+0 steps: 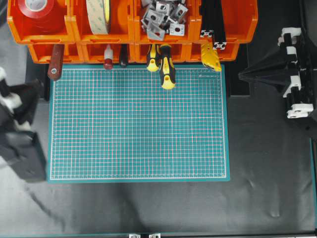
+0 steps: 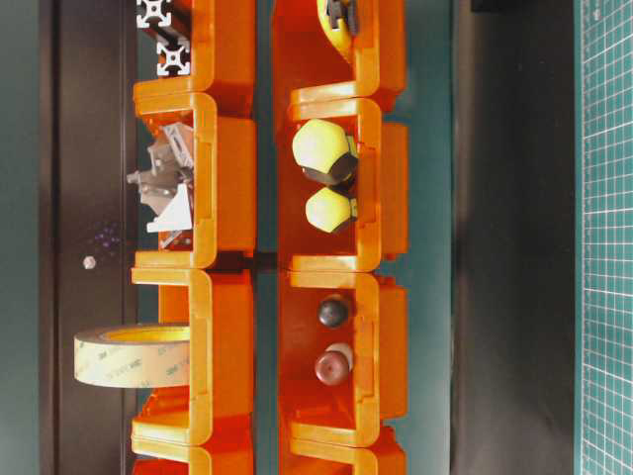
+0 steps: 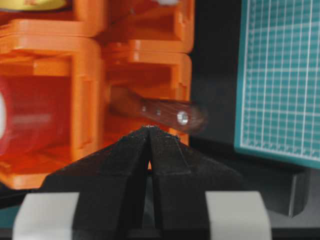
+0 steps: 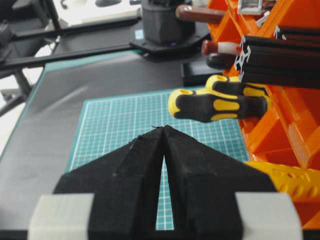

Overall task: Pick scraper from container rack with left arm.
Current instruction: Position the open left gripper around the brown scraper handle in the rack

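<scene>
Pointing at the container rack (image 3: pixel 145 50), the left gripper (image 3: pixel 149 131) has its jaws pressed together and holds nothing. The scraper (image 3: pixel 162 113) lies just ahead of the fingertips, blade end hidden inside a lower bin and reddish-brown handle, with its metal-ringed hole, sticking out of the open front toward the green mat (image 3: pixel 280 75). In the left wrist view its long axis runs crosswise to the closed jaws. In the overhead view the scraper (image 1: pixel 55 64) sits in the leftmost lower bin, far nearer the left arm (image 1: pixel 17 134) than the right gripper (image 4: pixel 163 129), which is also closed and empty. Counted: one scraper, two yellow-and-black screwdrivers (image 1: pixel 166 67), eight bins visible in two rows.
</scene>
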You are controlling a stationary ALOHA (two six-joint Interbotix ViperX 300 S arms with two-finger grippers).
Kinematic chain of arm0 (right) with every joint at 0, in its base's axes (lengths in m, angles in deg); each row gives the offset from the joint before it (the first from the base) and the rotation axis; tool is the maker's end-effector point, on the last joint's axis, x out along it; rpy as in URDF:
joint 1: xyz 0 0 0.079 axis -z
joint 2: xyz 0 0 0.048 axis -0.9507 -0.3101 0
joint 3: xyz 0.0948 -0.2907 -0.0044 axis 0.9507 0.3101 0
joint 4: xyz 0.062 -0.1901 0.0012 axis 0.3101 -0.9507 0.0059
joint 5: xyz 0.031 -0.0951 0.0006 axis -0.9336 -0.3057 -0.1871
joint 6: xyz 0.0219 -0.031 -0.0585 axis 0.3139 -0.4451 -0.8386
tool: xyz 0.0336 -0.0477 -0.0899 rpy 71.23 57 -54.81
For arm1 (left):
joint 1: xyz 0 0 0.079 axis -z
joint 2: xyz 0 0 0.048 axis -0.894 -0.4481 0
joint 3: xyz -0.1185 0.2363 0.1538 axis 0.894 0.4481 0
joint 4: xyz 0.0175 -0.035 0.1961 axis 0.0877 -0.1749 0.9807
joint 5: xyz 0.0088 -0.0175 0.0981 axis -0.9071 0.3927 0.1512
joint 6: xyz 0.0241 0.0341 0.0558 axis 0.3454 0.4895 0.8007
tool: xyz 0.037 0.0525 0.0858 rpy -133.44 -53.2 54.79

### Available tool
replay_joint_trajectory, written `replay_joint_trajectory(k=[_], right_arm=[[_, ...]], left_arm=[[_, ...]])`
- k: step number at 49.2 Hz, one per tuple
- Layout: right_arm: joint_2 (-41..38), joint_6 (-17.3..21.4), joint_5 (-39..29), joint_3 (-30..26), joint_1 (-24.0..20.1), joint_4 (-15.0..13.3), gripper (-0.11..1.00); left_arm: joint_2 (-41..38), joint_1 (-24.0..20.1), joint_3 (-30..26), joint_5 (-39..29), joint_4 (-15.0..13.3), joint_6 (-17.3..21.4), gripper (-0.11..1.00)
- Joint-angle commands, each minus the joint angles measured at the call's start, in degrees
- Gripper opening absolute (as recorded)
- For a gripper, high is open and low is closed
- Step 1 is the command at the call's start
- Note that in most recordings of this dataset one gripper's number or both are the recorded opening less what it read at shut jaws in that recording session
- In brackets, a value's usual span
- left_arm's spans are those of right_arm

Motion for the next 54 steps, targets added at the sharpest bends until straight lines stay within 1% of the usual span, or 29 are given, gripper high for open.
replay_joint_trajectory(k=[1, 10, 24, 27, 29, 31, 37, 39, 41, 44, 46, 50, 54], right_arm=[[-0.2, 0.1, -0.4, -1.7, -0.1, 0.1, 0.01], [0.4, 0.1, -1.8, -1.8, -0.9, 0.1, 0.01], [3.3, 0.1, -6.7, -1.7, -1.5, 0.1, 0.01], [4.0, 0.0, -8.2, -1.8, -1.6, 0.1, 0.01], [4.6, 0.0, -9.2, -1.8, -1.6, 0.1, 0.01], [4.9, -0.1, -9.8, -1.8, -1.6, 0.1, 0.01], [6.1, -0.2, -11.0, -1.7, -1.6, 0.1, 0.01], [6.4, -0.2, -11.3, -1.7, -1.6, 0.1, 0.01], [6.7, -0.2, -11.9, -1.6, -1.6, 0.1, 0.01], [6.9, -0.1, -12.4, -1.6, -1.6, 0.1, 0.01], [6.9, -0.1, -12.7, -1.6, -1.8, 0.1, 0.01], [7.0, -0.2, -13.0, -1.6, -2.1, 0.0, 0.01], [6.9, -0.3, -13.2, -1.5, -2.3, -0.1, 0.01]], left_arm=[[-1.2, 0.2, 0.3, -0.4, 0.7, -1.6, 0.0], [-2.2, 0.3, 1.1, 1.1, 0.7, -3.2, 0.0], [-1.9, 0.2, 1.9, 6.2, 0.5, -2.5, 0.0], [-1.8, -0.1, 2.3, 6.5, 0.5, -2.7, 0.03], [-1.8, -0.2, 2.5, 6.7, 0.5, -2.9, 0.09], [-1.6, -0.4, 2.6, 6.8, 0.5, -3.0, 0.18], [-0.9, -1.7, 3.8, 7.5, 0.5, -3.0, 0.55], [-0.7, -2.2, 4.2, 8.2, 0.5, -2.4, 0.67], [-0.6, -2.5, 4.6, 9.1, 0.5, -1.8, 0.77], [-0.5, -2.9, 5.1, 10.5, 0.5, -1.1, 0.88], [-0.5, -3.3, 5.5, 11.1, 0.4, -0.4, 0.9], [-0.5, -4.2, 6.4, 11.6, 0.4, 0.7, 0.86], [-0.5, -6.0, 7.8, 12.2, 0.4, 1.1, 0.87]])
